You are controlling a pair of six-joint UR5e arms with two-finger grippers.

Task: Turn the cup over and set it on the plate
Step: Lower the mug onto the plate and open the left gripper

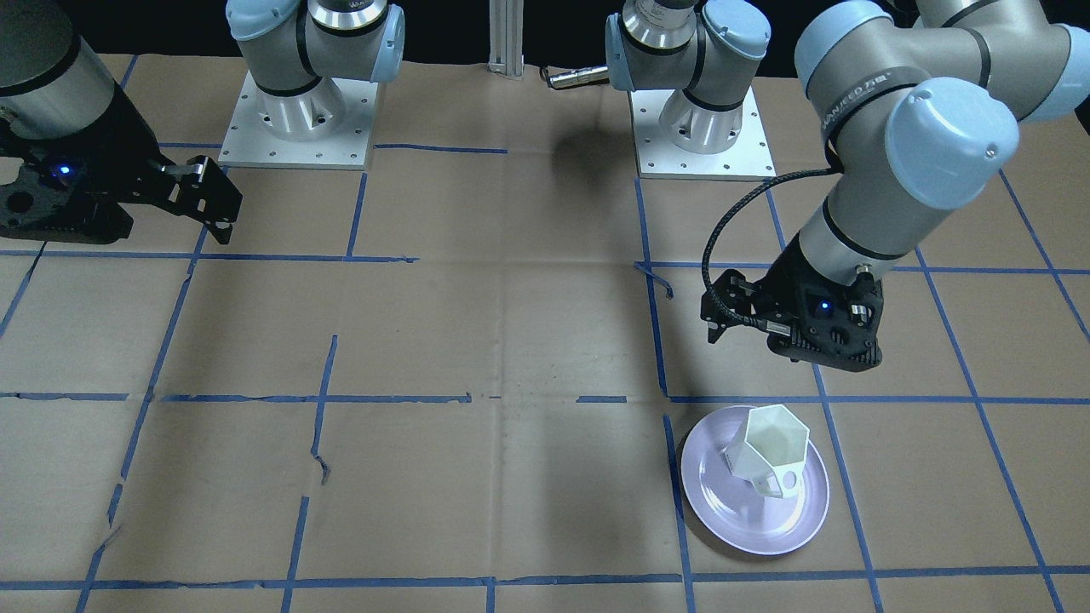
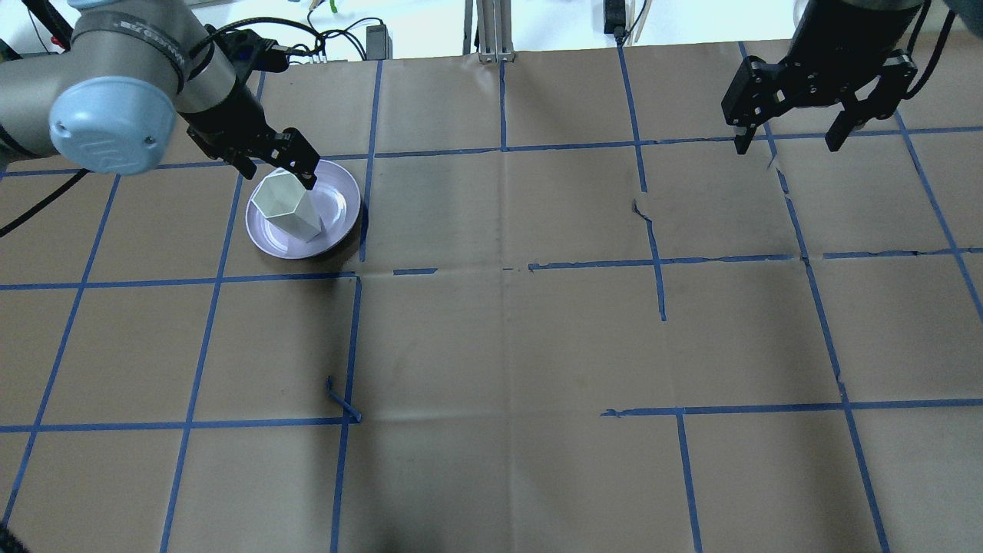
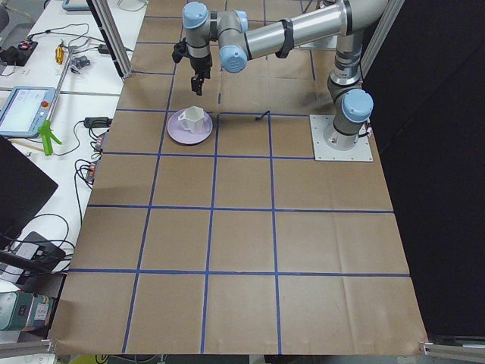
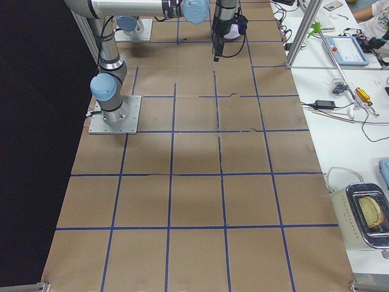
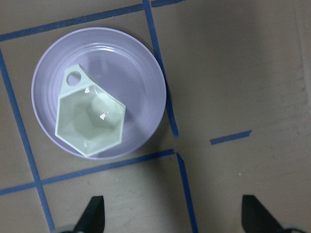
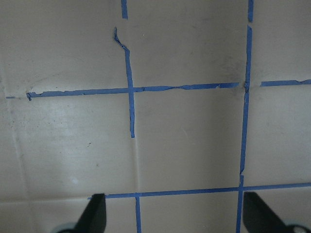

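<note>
I see the cup [image 2: 286,206] standing mouth-up on the plate [image 2: 342,203], far left on the desk [image 2: 499,346]. My left hand [image 5: 175,216] hangs above them, spread wide and empty. My right hand [image 2: 787,144], far right, is likewise spread and empty.

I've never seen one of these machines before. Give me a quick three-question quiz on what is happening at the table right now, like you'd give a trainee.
1. True or false: the cup stands mouth-up on the plate.
2. The left claw is: A) shut on the cup; B) open and holding nothing; C) shut on the plate's rim.
3. Which is nearer the cup, the left claw or the right claw?

Key: 1 true; 2 B; 3 the left claw.
</note>
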